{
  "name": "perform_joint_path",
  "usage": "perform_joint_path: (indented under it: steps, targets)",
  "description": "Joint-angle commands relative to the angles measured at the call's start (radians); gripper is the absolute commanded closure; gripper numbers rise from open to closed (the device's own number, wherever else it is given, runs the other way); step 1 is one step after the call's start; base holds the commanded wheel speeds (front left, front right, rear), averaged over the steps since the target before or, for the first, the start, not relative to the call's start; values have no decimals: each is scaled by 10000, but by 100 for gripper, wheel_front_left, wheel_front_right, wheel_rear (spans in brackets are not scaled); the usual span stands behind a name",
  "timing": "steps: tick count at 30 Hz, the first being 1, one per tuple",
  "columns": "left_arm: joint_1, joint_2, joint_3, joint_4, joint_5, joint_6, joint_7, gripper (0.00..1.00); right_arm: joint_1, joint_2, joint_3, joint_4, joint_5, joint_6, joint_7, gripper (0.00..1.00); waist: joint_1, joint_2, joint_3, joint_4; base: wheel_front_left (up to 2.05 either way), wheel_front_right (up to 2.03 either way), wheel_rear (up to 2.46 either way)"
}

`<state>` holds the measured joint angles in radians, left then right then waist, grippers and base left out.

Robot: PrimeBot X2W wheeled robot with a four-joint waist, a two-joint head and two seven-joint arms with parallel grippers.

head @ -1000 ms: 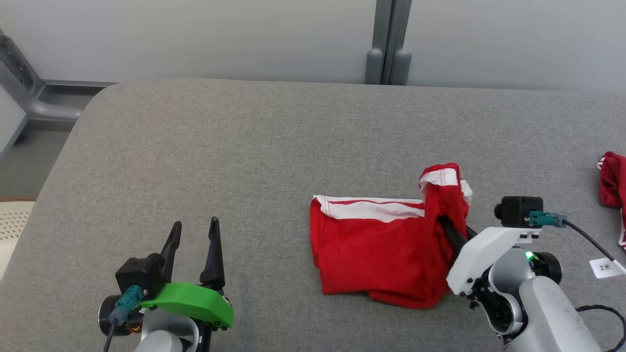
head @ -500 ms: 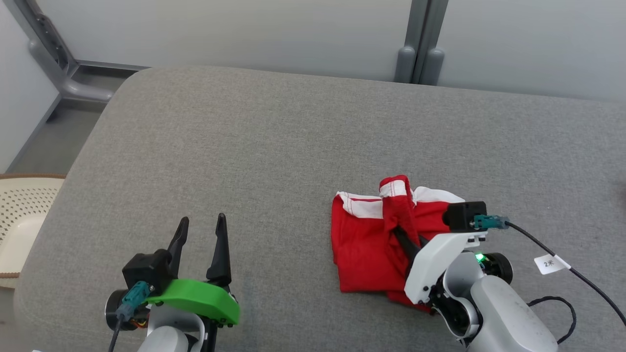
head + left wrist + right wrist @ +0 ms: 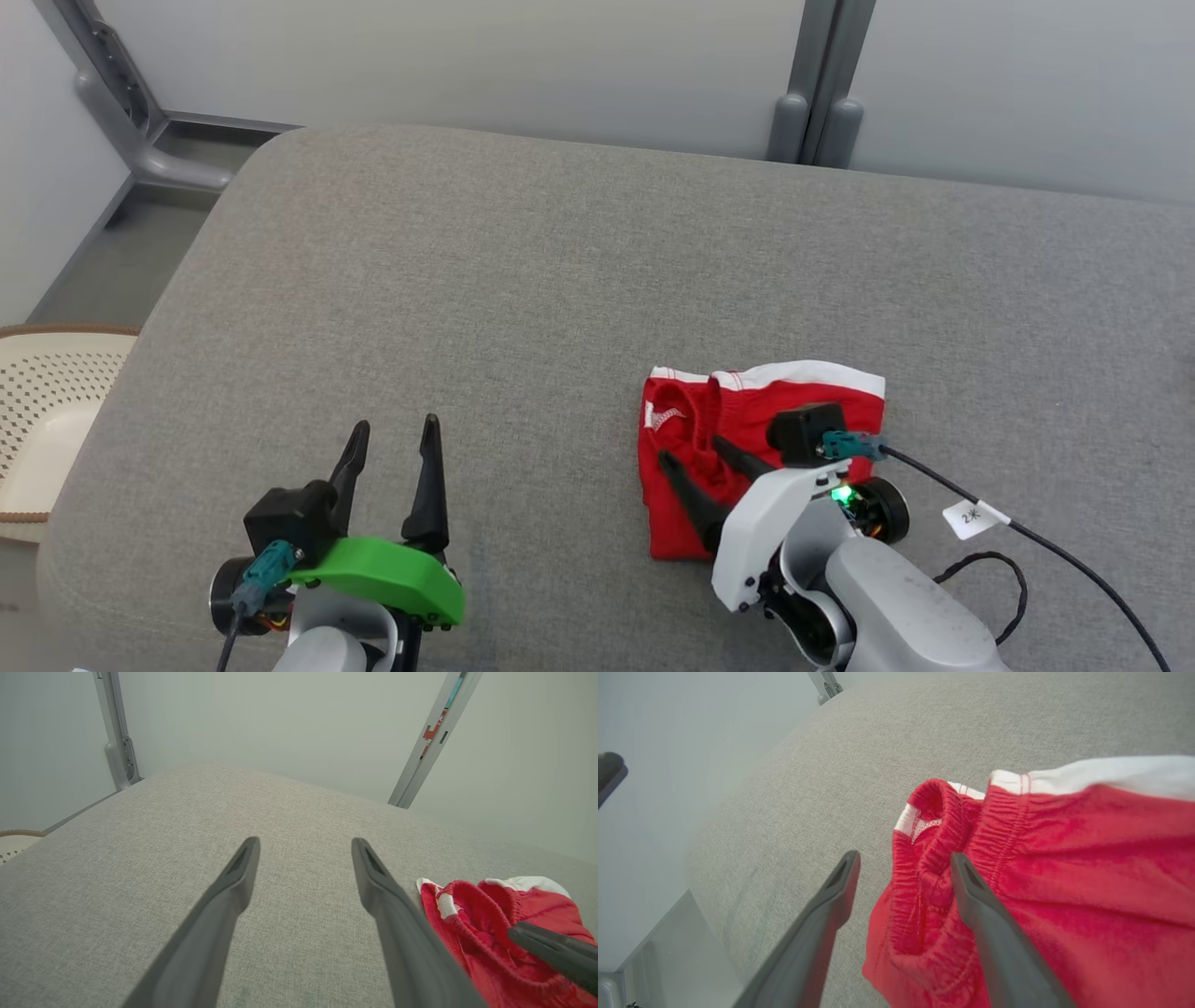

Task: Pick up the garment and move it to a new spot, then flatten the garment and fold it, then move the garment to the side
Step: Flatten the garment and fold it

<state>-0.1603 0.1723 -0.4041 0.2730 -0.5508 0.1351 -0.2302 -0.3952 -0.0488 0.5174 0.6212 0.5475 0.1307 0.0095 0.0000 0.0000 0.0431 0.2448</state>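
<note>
1. Garment position: red cloth shorts with a white waistband (image 3: pixel 747 406) lie doubled over on the grey upholstered surface (image 3: pixel 523 280), right of centre.
2. Right gripper (image 3: pixel 692 449): jaws apart, set astride the bunched left edge of the shorts (nothing clamped).
3. Left gripper (image 3: pixel 395 426): jaws apart, idle, well apart from the shorts.
4. Progress, as judged: relocation and fold appear done, though the edge is untidy; the move to the side is outstanding.
</note>
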Motion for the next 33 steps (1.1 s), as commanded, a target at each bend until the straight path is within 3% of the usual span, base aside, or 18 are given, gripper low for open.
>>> perform_joint_path:
  steps: [1, 9, 16, 22, 33]
  targets:
    - [-42, 14, -5, 27, -1, -6, -39, 0, -46, -38, 152, -20, -37, -3, -120, 0, 0, 0, -17, -53, 0, 0, 0]
    - [-137, -11, -4, -98, 39, 19, -121, 0, -210, -36, -120, -178, -882, -3, -1012, 0, 0, 0, -69, -435, 0, 0, 0]
    - [-280, -189, -16, -179, 168, -24, -257, 0, 151, -35, -1967, -456, -2442, -3, -1886, 0, 0, 0, -371, -927, 0, 0, 0]
    - [-208, -407, 68, -54, 183, -25, -316, 0, 952, -29, -3674, -1339, -3609, -3, -2021, 0, 0, 0, -629, -1362, 0, 0, 0]
    - [452, -574, 502, 131, 350, -225, -348, 0, 2961, -29, -5516, -3485, -4101, -3, -1769, 0, 0, 0, -1076, -1628, 0, 0, 0]
